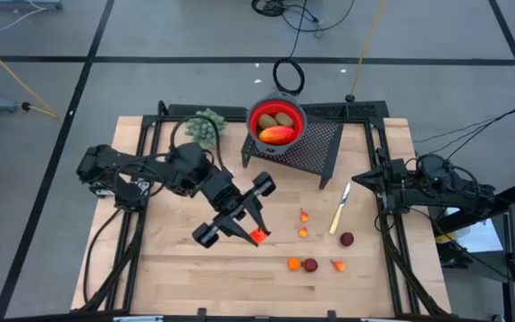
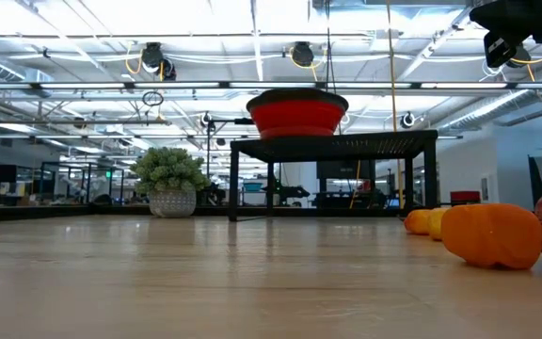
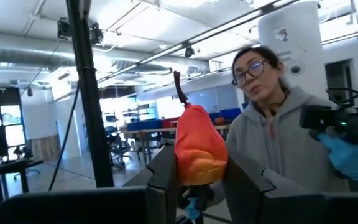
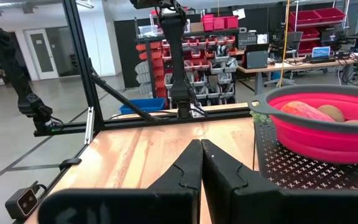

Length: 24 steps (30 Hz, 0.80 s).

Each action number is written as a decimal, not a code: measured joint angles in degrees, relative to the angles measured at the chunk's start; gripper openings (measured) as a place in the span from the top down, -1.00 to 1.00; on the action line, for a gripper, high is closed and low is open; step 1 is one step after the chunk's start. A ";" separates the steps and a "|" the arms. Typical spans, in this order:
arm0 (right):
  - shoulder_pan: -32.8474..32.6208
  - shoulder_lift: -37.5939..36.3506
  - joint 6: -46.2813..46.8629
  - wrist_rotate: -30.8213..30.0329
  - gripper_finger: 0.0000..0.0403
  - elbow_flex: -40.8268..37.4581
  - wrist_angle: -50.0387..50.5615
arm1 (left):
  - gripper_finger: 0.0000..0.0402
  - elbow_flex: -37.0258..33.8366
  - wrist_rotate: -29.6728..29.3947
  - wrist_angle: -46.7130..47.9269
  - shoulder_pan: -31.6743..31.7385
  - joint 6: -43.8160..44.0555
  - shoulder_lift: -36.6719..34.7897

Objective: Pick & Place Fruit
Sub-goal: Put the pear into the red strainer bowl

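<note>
My left gripper point(image 1: 252, 229) hangs over the table's middle, shut on a small red-orange fruit piece point(image 3: 197, 149) with a dark stem. A red bowl point(image 1: 276, 122) stands on a black mesh stand point(image 1: 316, 148) at the far side; two olive-brown ovals and a longer red-orange piece point(image 1: 277, 135) lie in it. Several small orange and dark-red fruit bits point(image 1: 310, 265) lie on the wood right of the gripper. My right gripper point(image 4: 201, 158) waits shut at the table's right edge point(image 1: 358, 179). My left gripper pinches the fruit piece's orange lower half point(image 3: 185, 174) between its two fingers, one on each side. The red upper end and the stem point(image 3: 179, 87) stick out past the fingertips. In the high view the piece point(image 1: 257, 235) is lifted clear of the table.
A green plant ball point(image 1: 206, 125) sits at the far left beside the stand. A pale knife-like stick point(image 1: 340, 210) lies right of centre. A person in a grey hoodie and blue gloves point(image 3: 278, 143) shows beyond the table. Bare wood lies at the near left.
</note>
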<state>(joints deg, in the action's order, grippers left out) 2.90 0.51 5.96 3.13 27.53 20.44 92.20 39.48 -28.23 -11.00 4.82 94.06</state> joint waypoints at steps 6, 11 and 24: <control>0.00 0.00 0.00 -0.01 1.00 0.00 0.01 | 0.54 0.00 0.11 0.04 0.00 0.14 0.00; 0.00 0.00 0.00 -0.01 1.00 0.00 0.01 | 0.54 0.00 -3.42 -0.01 -0.21 1.62 0.00; 0.00 -0.01 -0.85 -0.03 1.00 0.00 0.01 | 0.54 0.00 -26.63 -1.48 -0.81 14.82 0.00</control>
<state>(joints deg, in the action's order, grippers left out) 2.90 0.50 5.10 3.09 27.53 20.45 92.20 12.85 -29.71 -11.81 19.64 94.06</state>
